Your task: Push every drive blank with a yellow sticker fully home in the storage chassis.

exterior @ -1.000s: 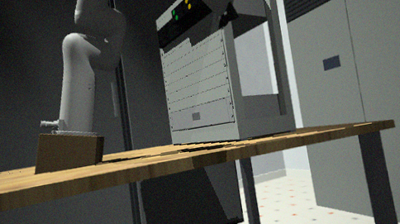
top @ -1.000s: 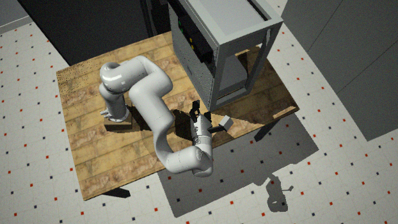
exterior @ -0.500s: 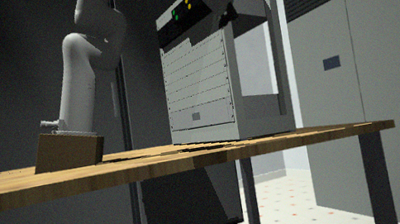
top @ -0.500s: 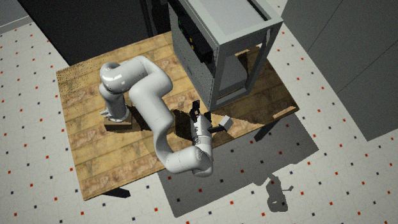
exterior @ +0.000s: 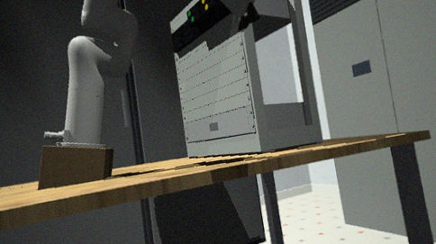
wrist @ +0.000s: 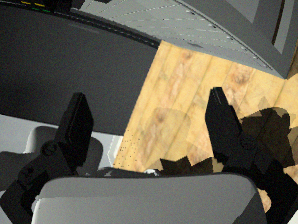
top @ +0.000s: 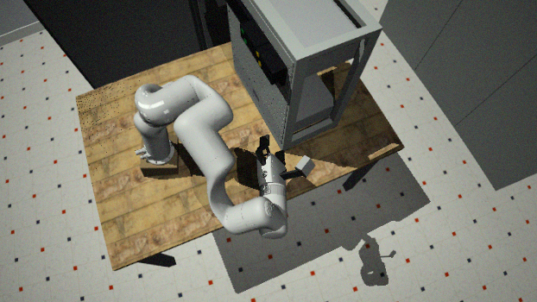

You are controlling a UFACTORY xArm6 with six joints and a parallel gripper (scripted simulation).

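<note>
Fingers spread wide and grasping nothing, the gripper (top: 271,151) hangs near the rack's (top: 302,65) lower front corner, just right of centre in the top view. That released stance suits a push, not a grab: the task forbids ending with a hold on anything. In the exterior view the storage chassis (exterior: 196,21) sits as a dark band near the top of the rack, upper centre of the frame, with two yellow stickers (exterior: 205,4) beside two green ones (exterior: 190,16). Which blanks stand proud is hard to tell at this size. The wrist view shows only the right finger over the wooden table (wrist: 180,103), the rack's grey front crossing the upper frame, so the claw looks short of any blank.
</note>
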